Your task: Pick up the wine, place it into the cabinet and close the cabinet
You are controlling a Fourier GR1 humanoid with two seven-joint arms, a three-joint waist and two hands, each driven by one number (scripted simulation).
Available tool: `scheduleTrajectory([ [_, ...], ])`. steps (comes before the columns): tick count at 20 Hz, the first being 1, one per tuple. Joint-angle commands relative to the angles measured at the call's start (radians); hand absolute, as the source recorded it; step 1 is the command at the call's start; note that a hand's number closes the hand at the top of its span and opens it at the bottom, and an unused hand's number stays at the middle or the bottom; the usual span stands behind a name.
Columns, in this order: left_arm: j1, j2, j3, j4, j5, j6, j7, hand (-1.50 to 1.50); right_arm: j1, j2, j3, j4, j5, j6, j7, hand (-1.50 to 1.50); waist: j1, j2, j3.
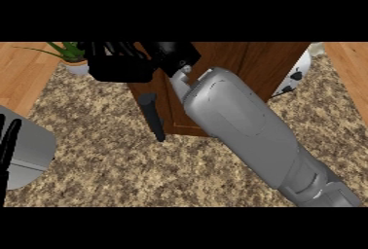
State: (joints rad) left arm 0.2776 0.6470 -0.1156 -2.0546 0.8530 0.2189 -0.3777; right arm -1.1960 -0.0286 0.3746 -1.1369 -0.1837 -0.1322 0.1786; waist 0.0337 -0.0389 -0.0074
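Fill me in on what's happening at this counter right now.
The robot's right arm stretches across the speckled counter to the wooden cabinet, its black right hand up at the cabinet's top left, by the dark door handle. No wine bottle shows in this view, so it cannot be told from here whether it is inside. The left hand rests at the left edge. A potted plant stands behind.

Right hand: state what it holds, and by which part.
Cannot be told. The right hand reaches to the wooden cabinet, curled fingers near the door's top; no wine bottle shows. The left hand sits at the left edge.
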Motion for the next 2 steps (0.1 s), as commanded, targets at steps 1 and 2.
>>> scheduleTrajectory([
  [1,-0.006,-0.007,-0.013,0.001,-0.02,-0.003,0.0,-1.5,-0.016,-0.075,-0.081,0.171,0.033,-0.022,-0.029,1.5,-0.002,0.052,0.006],
  [2,0.007,-0.01,0.008,0.022,-0.003,-0.029,-0.012,-1.5,-0.009,-0.085,-0.088,0.159,0.021,-0.008,-0.018,1.5,-0.003,0.05,0.005],
])
